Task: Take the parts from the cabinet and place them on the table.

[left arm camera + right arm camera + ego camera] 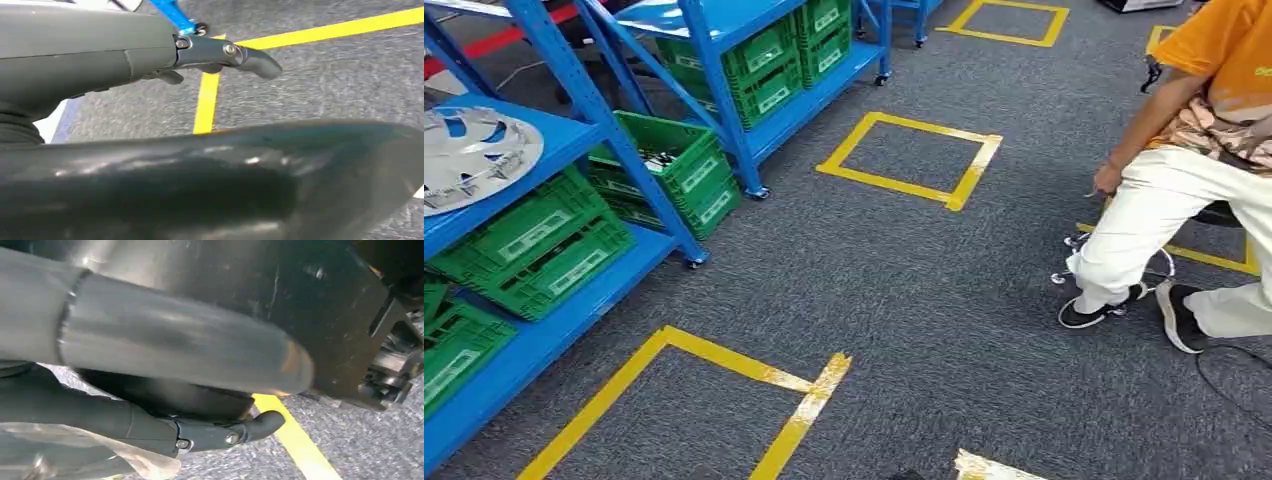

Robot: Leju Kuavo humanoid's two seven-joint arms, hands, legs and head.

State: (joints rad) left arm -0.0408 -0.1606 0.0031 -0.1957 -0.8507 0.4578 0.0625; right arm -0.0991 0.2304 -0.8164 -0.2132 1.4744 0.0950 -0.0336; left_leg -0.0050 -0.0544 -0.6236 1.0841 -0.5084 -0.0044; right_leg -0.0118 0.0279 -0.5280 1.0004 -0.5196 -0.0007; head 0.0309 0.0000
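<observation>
Task looks barely begun, judging by the scene. Parts sit in the green crates point(534, 245) on the blue shelf rack point(574, 140), w/ a silver wheel cover point(469, 160) on an upper shelf; no table in sight. Left hand point(210, 55) hangs over the grey carpet point(904, 290) & yellow tape point(207, 100), fingers apart, nothing in it, well apart from the crates. Right hand point(220, 432) also hangs low near tape; a clear plastic bag point(75, 455) lies beside it, but can't tell if it's gripped. Seated person point(1184, 180) off to the right-hand side. Left to do: reach rack, pick, carry, place.
</observation>
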